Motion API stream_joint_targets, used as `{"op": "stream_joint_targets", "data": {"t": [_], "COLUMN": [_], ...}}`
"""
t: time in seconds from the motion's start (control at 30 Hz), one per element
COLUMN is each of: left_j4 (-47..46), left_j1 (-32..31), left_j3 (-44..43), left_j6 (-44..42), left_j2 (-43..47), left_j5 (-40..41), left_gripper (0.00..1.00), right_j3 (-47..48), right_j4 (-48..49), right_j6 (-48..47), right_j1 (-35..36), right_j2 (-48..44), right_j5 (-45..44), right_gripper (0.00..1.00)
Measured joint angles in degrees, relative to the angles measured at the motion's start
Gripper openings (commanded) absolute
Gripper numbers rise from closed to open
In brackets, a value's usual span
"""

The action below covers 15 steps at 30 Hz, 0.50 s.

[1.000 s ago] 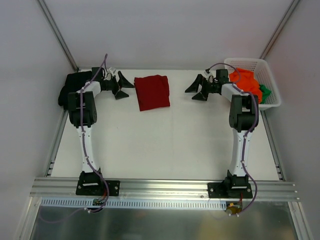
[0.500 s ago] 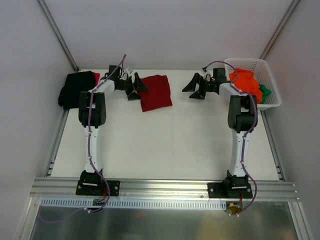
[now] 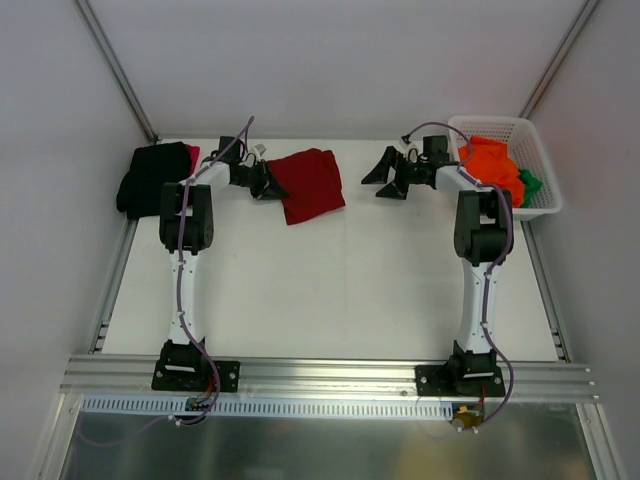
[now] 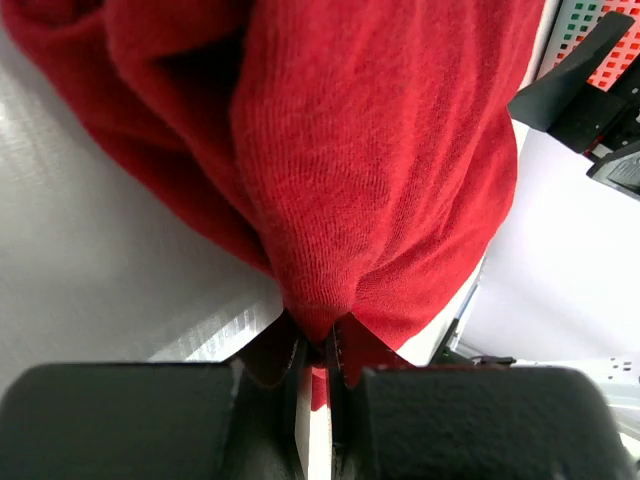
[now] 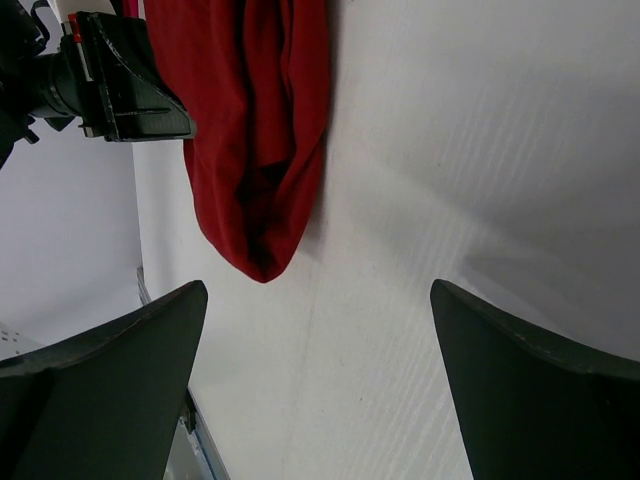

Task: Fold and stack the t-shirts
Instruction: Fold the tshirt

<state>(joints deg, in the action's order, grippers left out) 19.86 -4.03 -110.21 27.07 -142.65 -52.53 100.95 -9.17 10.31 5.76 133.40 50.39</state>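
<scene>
A black t-shirt (image 3: 150, 176) lies folded at the far left corner of the white table (image 3: 320, 290). Beside it, the left gripper (image 3: 269, 184) pinches the dark red t-shirt's (image 3: 314, 186) edge, fingers pressed together on cloth. Further right, the right gripper (image 3: 387, 182) hovers with fingers spread. A white basket (image 3: 500, 122) at far right holds orange (image 3: 490, 163) and green (image 3: 529, 183) t-shirts.

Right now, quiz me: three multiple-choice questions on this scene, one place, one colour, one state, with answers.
1. Where is the white basket? A table's far right corner; B far left corner; C centre.
2. What colour cloth does the left gripper pinch? A green; B dark red; C black.
3. The right gripper is: A shut on cloth; B shut, empty; C open, empty.
Answers: A, beside the right arm; B, the dark red t-shirt bunches between its fingers; C, its fingers stand wide apart.
</scene>
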Motion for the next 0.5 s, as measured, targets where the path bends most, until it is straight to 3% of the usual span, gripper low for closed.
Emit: {"op": "stream_joint_targets", "data": {"t": [0.13,0.33,0.5], "left_j4": [0.15,1.36,3.54], "left_j1": [-0.07,-0.11,-0.11], "left_j3": [-0.11,-0.11,-0.74], "left_j6": [-0.72,-3.1,-4.48], "left_j2": [0.0,0.15,0.22], "left_j5": [-0.13,-0.44,-0.55], "left_gripper": [0.0,0.0,0.0], "right_j3": [2.8,20.39,24.85], "right_j4": [-1.86,-5.42,-9.94], "right_j6": [-0.28,0.2,0.17], "right_j1": [0.26,1.95,5.2], "right_j2": [1.05,10.95,15.28], "right_j5": [0.09,1.62,2.45], "right_gripper": [0.99,0.99,0.95]}}
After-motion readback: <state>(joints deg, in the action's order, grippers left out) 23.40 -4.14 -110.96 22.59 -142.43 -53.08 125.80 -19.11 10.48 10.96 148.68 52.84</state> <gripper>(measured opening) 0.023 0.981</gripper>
